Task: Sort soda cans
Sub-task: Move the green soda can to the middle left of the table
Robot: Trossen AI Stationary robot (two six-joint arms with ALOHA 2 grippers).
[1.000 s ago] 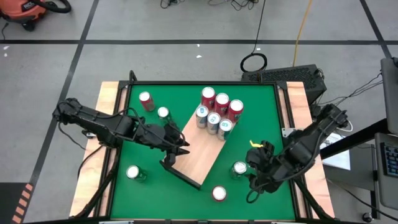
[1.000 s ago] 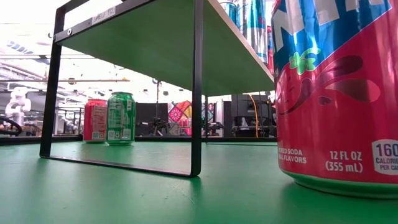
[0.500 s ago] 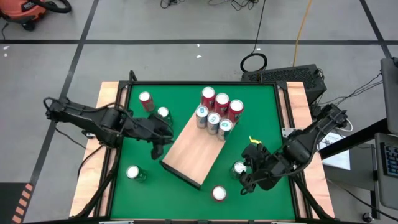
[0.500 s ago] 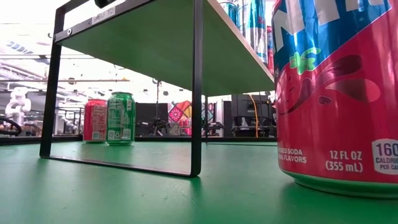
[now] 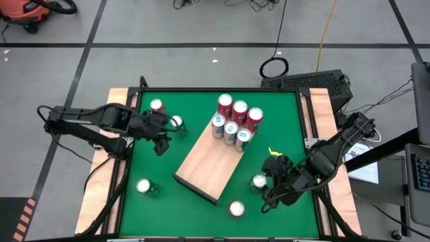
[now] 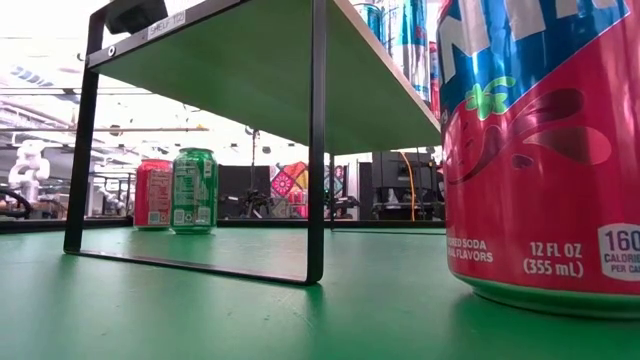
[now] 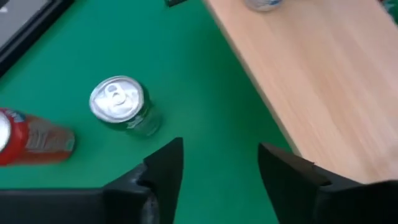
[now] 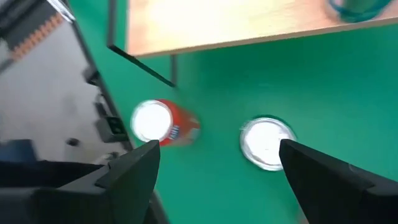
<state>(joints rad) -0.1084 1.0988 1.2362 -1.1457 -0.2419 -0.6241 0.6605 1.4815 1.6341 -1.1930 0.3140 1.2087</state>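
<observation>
Green can [image 5: 177,122] stands upright near the desk's far-left corner, red can [image 5: 157,106] just beside it toward the corner. Both sit on the green mat [image 5: 161,168], off the wooden board [image 5: 209,158].

Left gripper [image 5: 161,139] is nearest these two. In its wrist view the green can [image 7: 122,105] is just ahead of the fingers [image 7: 163,168] and off to one side of the gap, not centred. Can axis vertical, so any grab is from the side around the body. Fingers part open, nothing between them. My read: it needs to shift sideways to line the gap up on the can before it can close.

Right gripper [image 5: 271,190] hangs over the near-right part of the desk. Silver-topped can [image 8: 266,142] shows off-centre, partly behind the right one of its fingers [image 8: 134,171], which stand wide and hold nothing. In the high view that can [image 5: 259,181] is just beside the gripper. Another red can [image 5: 236,209] stands near the front edge, one more green can [image 5: 144,187] at near-left.

Six cans [image 5: 235,121] are clustered on the board's far end, reds behind, blue ones in front.

Risk: green and red cans are close together, so a finger could clip the red one.
</observation>
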